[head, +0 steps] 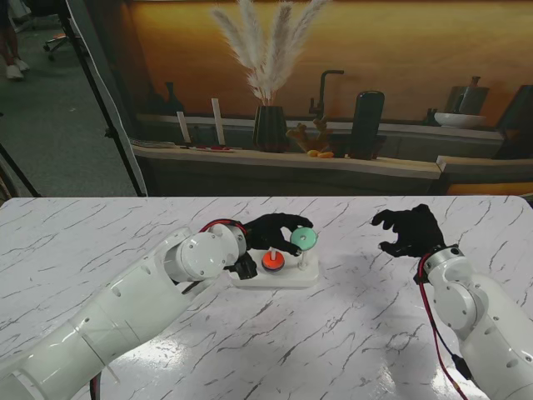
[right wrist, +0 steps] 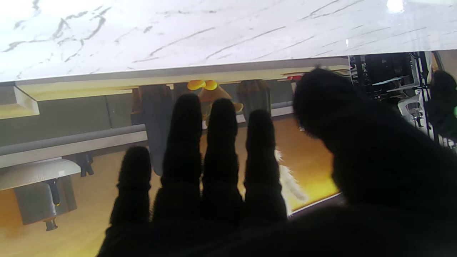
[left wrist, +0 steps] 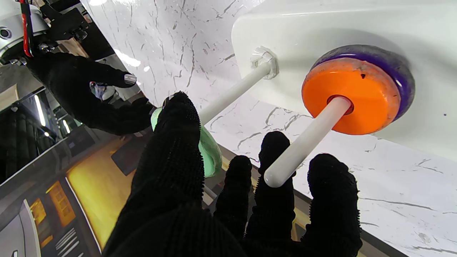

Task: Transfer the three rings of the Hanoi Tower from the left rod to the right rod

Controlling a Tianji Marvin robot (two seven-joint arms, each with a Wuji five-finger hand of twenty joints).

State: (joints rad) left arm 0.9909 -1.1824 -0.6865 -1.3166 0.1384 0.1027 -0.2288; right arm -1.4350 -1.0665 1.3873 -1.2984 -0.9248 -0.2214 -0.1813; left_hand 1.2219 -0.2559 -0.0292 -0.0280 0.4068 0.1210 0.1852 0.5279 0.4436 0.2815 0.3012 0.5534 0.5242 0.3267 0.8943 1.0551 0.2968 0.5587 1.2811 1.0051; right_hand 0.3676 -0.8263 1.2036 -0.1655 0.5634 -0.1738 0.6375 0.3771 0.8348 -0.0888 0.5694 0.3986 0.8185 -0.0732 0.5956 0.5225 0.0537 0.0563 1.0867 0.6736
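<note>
Green ring (head: 303,239): pinched in left hand (head: 279,231), at the top of the right rod (left wrist: 234,93), centre of stand view.
Orange ring (head: 273,260): on a purple ring (left wrist: 396,67), seated on another rod (left wrist: 307,141).
Risk: ring tilted; hole may miss the rod tip and drop on the counter (head: 350,333).
Left hand pose: fingers (left wrist: 171,150) curled around ring.
Right hand (head: 410,230): hovering right of centre, fingers spread, holding nothing.
</note>
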